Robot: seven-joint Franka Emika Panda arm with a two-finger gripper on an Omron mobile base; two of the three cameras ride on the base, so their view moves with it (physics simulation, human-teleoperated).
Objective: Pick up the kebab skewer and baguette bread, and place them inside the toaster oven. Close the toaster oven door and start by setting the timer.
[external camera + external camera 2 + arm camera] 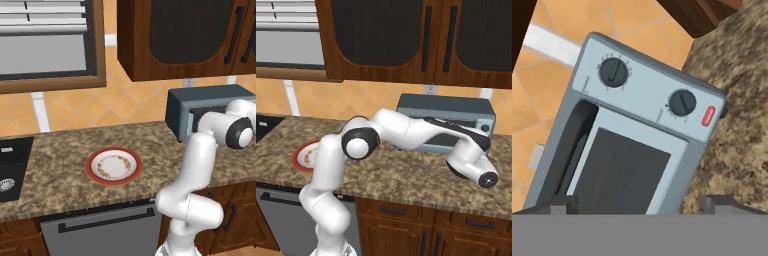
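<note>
One toaster oven [200,112] sits at the back of the granite counter [60,165], against the tiled wall. Its door [629,167] looks closed, the dark bar handle [569,145] along one edge. The control strip carries two round knobs [614,72] and one small red button [708,116]. The gripper [639,202] hangs just in front of the oven, fingers spread wide, holding nothing. One red-rimmed plate [114,165] lies well to the left.

One toaster oven [637,130] with two knobs [614,72] and one red button [708,116] — one plate [113,165] — one sink [12,167].
</note>
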